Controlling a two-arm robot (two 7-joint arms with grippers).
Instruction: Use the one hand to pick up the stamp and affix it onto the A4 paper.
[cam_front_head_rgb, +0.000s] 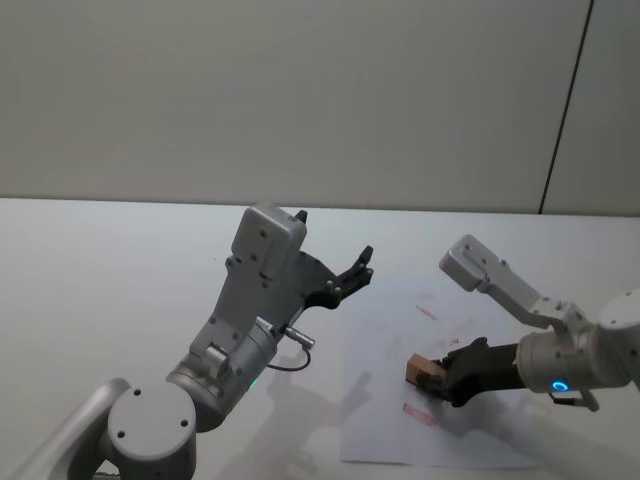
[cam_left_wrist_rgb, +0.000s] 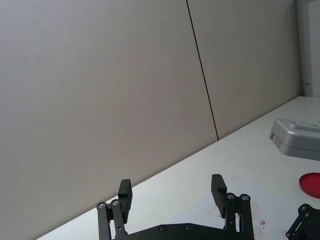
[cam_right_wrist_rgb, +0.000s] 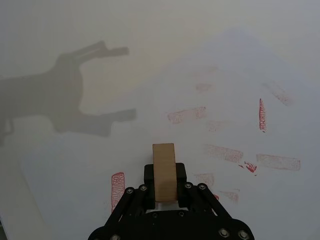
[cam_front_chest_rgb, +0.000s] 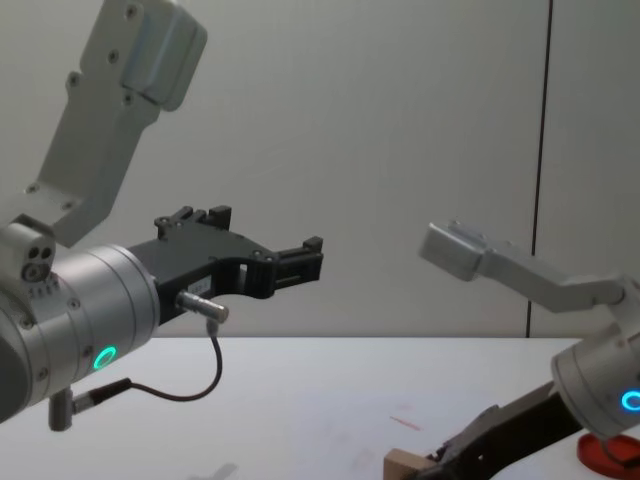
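— How many stamps were there?
— One stamp (cam_right_wrist_rgb: 164, 170), clenched by the right gripper (cam_front_head_rgb: 443, 380) over the single A4 paper (cam_front_head_rgb: 390, 440), possibly touching it, long axis pointing beyond the fingertips.
— The left gripper (cam_front_head_rgb: 352, 272)?
— It hung raised, fingers spread.

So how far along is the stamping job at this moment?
Done: the stamp is picked up, clamped between the fingers of the right gripper. In hand: it is held low over the A4 paper, among red marks; contact I cannot tell. To do: pressing it down and releasing. The left gripper hangs open, raised, idle.
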